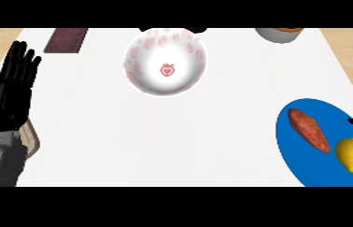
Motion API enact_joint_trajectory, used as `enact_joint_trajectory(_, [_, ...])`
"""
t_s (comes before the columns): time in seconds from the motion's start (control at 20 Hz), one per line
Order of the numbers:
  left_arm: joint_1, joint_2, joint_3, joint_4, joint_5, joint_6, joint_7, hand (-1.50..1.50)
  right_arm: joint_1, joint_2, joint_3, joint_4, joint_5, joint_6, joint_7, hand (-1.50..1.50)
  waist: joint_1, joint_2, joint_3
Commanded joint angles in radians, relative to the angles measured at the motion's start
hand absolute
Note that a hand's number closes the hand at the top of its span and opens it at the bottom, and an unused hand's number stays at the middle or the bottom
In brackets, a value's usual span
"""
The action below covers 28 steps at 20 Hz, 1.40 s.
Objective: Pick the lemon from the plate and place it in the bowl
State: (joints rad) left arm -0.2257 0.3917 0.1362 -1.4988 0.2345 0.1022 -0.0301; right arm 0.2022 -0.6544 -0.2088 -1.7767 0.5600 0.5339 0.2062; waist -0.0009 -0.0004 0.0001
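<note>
Lemon (pixel 346 154) sits at the blue plate (pixel 303 146)'s right edge beside a sweet potato (pixel 309 130), well apart from the bowl (pixel 165 68); my left hand (pixel 17 88) rests spread, and my barely seen right could knock it off.

Lemon (pixel 345 154) on blue plate (pixel 303 165); bowl (pixel 165 62) apart; left hand (pixel 15 88) resting

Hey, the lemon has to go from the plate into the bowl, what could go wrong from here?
The lemon sits at the view's right edge, half cut off, so a grasp may be misjudged. A reddish sweet potato shares the blue plate and might get nudged. The left robot hand shows, open, far from the lemon; the white bowl lies between; a fingertip of the right hand shows by the lemon.
</note>
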Motion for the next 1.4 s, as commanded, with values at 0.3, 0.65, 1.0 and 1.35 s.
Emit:
enact_joint_trajectory(0.3, [-0.018, -0.037, 0.038, 0.027, -0.036, -0.029, -0.002, 0.00, -0.087, 0.041, -0.021, 0.152, 0.132, 0.013, -0.095, -1.50, 0.000, 0.000, 0.000])
enact_joint_trajectory(0.65, [0.041, -0.041, 0.058, -0.003, -0.053, -0.066, -0.037, 0.00, -0.122, 0.081, -0.027, 0.289, 0.193, -0.030, -0.140, -1.50, 0.003, 0.000, 0.000])
enact_joint_trajectory(1.0, [-0.073, -0.069, 0.054, 0.095, -0.087, -0.045, -0.012, 0.00, -0.216, 0.069, -0.034, 0.390, 0.249, -0.007, -0.129, -1.50, 0.000, 0.002, 0.000])
enact_joint_trajectory(1.35, [0.015, -0.067, 0.066, -0.092, -0.063, -0.057, 0.087, 0.00, -0.151, 0.086, -0.055, 0.419, 0.304, -0.194, -0.306, 1.50, 0.002, 0.000, 0.000])
